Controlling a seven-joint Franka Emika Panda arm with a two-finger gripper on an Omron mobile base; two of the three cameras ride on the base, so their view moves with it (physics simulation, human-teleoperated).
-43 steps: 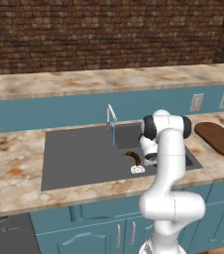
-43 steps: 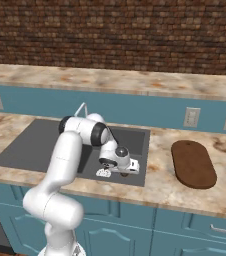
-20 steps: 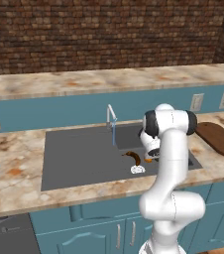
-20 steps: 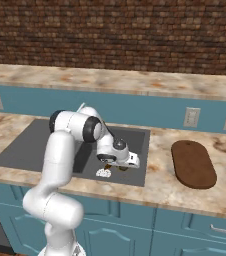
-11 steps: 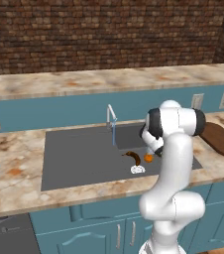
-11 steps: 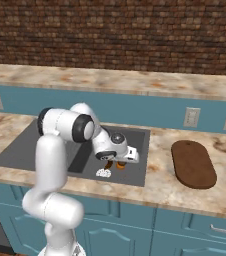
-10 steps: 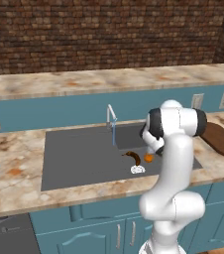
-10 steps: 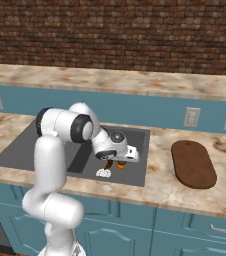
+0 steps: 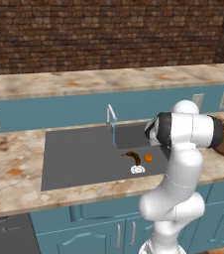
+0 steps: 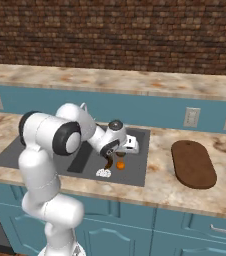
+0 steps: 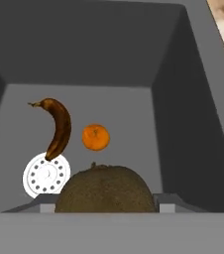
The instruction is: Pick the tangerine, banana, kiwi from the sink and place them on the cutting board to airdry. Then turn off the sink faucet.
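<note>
- Jaws clamp the kiwi (image 11: 107,190) between them, the gripper (image 11: 107,206) hanging over the sink (image 9: 79,158) with the fruit large at the bottom of the hand view.
- On the sink floor below lies the tangerine (image 11: 95,137), just beside the banana (image 11: 58,128), well clear of the basin's right wall.
- One end of the banana rests over the rim of the white drain (image 11: 46,176); the tangerine sits apart from the drain.
- From the left base view, the banana (image 9: 133,157), tangerine (image 9: 148,158) and drain (image 9: 137,169) cluster in the sink's front right part.
- At the sink's back edge stands the faucet (image 9: 111,114), a thin blue stream (image 9: 113,135) falling from its spout.
- On the countertop (image 10: 165,187), well to the right of the sink, the cutting board (image 10: 193,163) lies bare.
</note>
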